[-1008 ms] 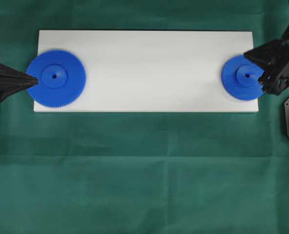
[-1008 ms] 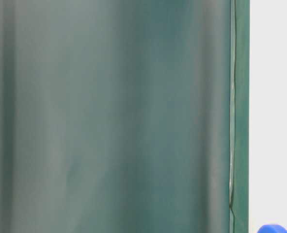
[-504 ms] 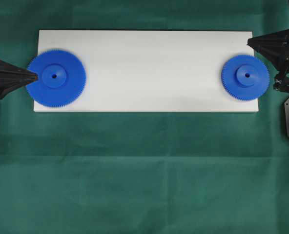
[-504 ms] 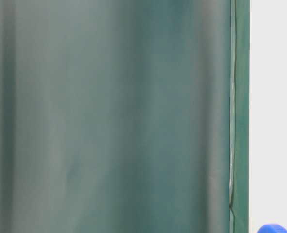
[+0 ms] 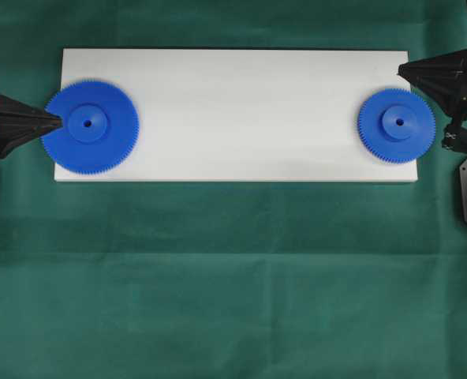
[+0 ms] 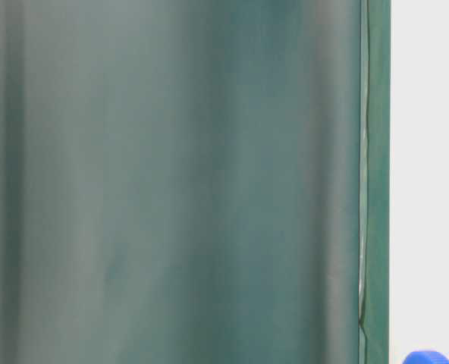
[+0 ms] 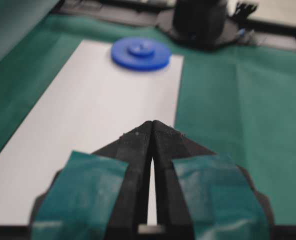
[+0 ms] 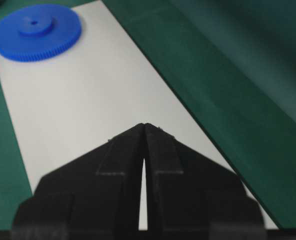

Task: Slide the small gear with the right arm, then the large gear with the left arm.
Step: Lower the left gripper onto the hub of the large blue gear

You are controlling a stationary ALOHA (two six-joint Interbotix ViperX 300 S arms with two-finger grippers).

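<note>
Overhead first. White board [image 5: 233,114] on green cloth [image 5: 233,276], used here as the landmark. Large gear [image 5: 91,126] flat on the board's left end, teeth overhanging that edge a little. Small gear [image 5: 397,125] flat on the board's right end. Left gripper [image 5: 57,122] pinched to a point, tip high over the large gear's face, probably lined up to push it along the board. Right gripper [image 5: 401,72] pinched too, tip just inside the board's far right corner, apart from the small gear, likely getting set behind it for the first slide. Both arms cut off at the frame edges.

Table-level next. Mostly blurred green backdrop; a sliver of blue gear [image 6: 426,356] at the frame edge, too cropped to say which one.

Left wrist. Closed fingers [image 7: 138,145] over the board, taped teal at the base, large gear out of frame; small gear [image 7: 141,53] at the board's far end, soft focus.

Right wrist. Closed fingers [image 8: 160,150] above the board, large gear [image 8: 36,32] at its far end; small gear out of frame.
</note>
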